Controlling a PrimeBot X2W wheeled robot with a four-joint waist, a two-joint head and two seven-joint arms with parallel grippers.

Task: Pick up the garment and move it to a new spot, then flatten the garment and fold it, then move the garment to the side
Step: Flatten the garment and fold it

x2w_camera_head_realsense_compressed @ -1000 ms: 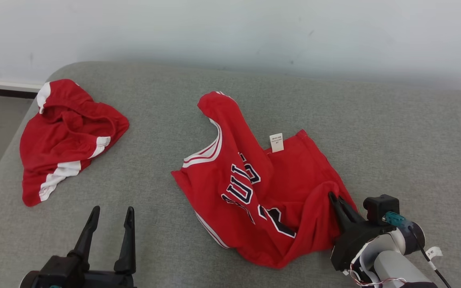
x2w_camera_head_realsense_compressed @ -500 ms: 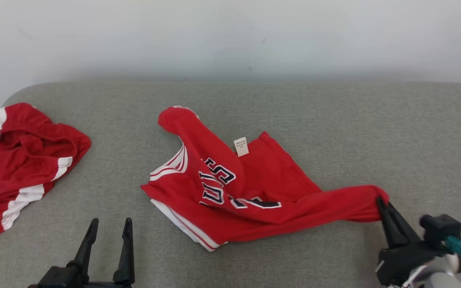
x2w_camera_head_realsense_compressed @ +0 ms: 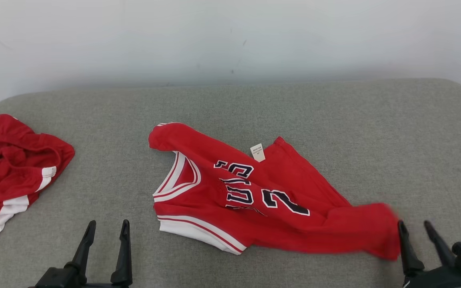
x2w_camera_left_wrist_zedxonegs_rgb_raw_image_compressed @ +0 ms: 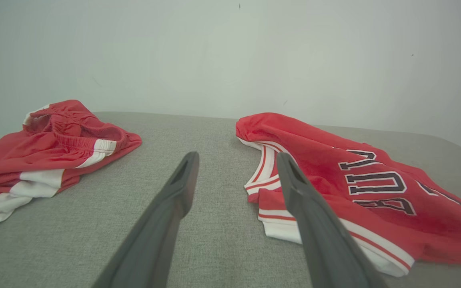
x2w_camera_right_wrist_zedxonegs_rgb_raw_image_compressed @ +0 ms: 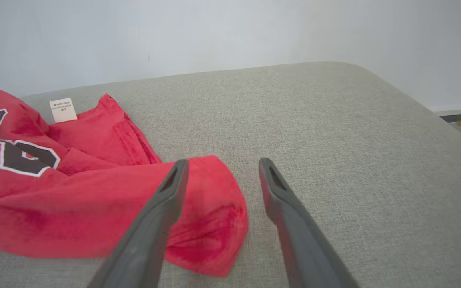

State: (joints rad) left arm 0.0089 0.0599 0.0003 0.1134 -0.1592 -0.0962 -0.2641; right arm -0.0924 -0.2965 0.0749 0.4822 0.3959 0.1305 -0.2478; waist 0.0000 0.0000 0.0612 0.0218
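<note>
While your right gripper (x2w_camera_head_realsense_compressed: 414, 225) sits at the lower right of the head view, its two dark fingers stand clearly apart and have hold of nothing. The red jersey (x2w_camera_head_realsense_compressed: 254, 204) lies rumpled across the middle of the grey fabric surface (x2w_camera_head_realsense_compressed: 334, 120). It stretches from its white-trimmed neck opening on the left to a bunched end at the lower right. That end is blurred in the head view and stops just beside the nearer finger of your right gripper. In the right wrist view you can see the rounded red end dropping towards the surface. It runs behind the left-hand finger and part way into the gap, with bare grey between it and the other finger. Whether the cloth touches that left-hand finger, you cannot tell from these views.

Your left gripper (x2w_camera_head_realsense_compressed: 108, 223) is at the lower left, spread wide and empty, over bare surface to the left of the jersey. In its wrist view one finger crosses in front of the jersey's white and red hem.

The jersey shows dark, white-edged letters and numerals, and a small white label (x2w_camera_head_realsense_compressed: 257, 152) sticks up near its far edge. A pair of red shorts (x2w_camera_head_realsense_compressed: 10, 172) with white stripes lies crumpled at the far left of the surface, well apart from the jersey. A pale wall (x2w_camera_head_realsense_compressed: 230, 40) rises behind.
</note>
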